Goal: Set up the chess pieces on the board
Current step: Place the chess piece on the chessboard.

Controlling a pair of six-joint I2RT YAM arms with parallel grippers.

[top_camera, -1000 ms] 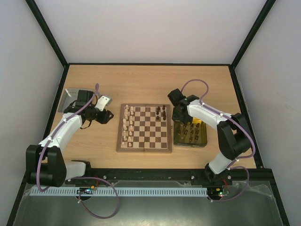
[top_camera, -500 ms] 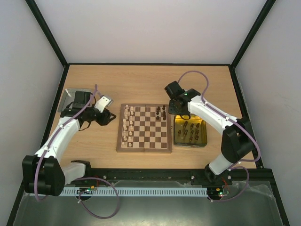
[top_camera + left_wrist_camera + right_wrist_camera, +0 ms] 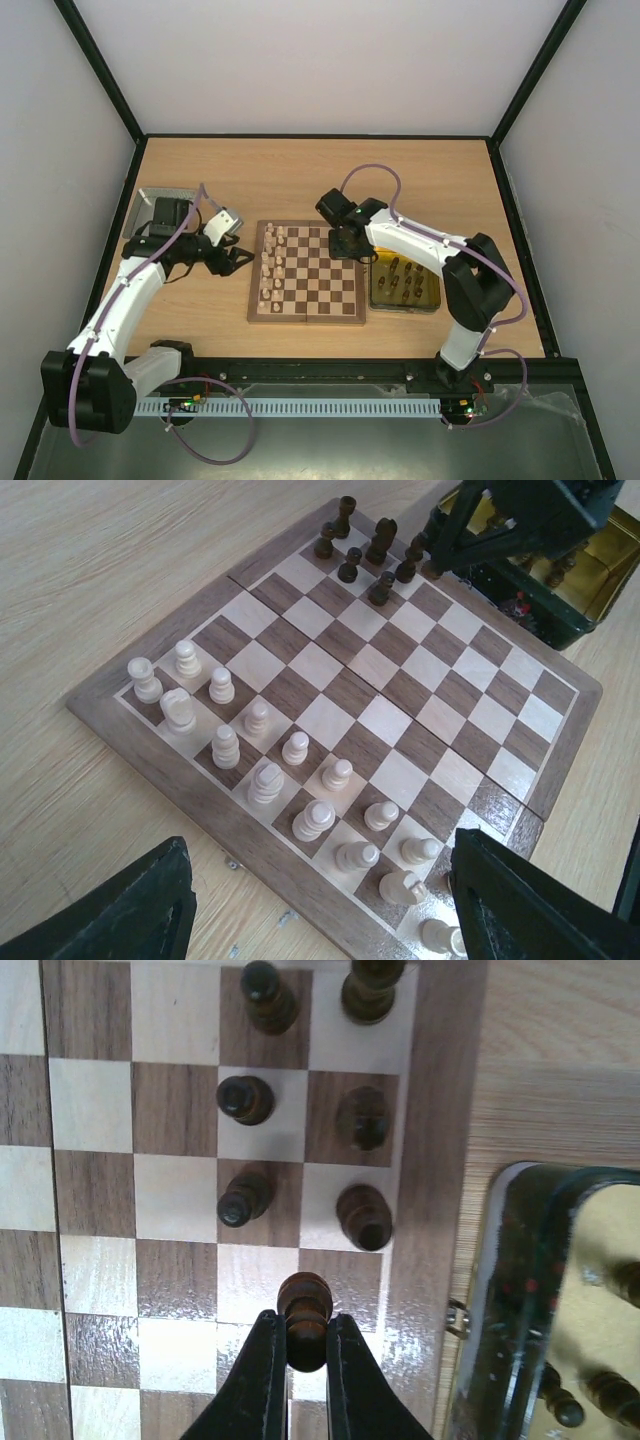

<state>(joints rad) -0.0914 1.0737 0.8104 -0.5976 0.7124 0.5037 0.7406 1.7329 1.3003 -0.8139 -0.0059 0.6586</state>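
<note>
The chessboard (image 3: 308,272) lies mid-table. Several cream pieces (image 3: 268,268) stand in its two left columns, also in the left wrist view (image 3: 265,780). Several dark pieces (image 3: 342,237) stand at its far right corner, also in the right wrist view (image 3: 245,1099). My right gripper (image 3: 349,247) is shut on a dark chess piece (image 3: 304,1322) and holds it over the board's right edge squares (image 3: 260,1290). My left gripper (image 3: 232,257) is open and empty, just left of the board, its fingers (image 3: 130,910) framing the cream rows.
A yellow transparent tray (image 3: 404,284) with several dark pieces (image 3: 610,1390) stands right of the board. A silver metal tray (image 3: 150,205) sits at the far left behind the left arm. Black frame rails border the table.
My right gripper has moved left from over the yellow tray to the board's right edge, carrying a dark piece. My left gripper has moved a little toward the board.
</note>
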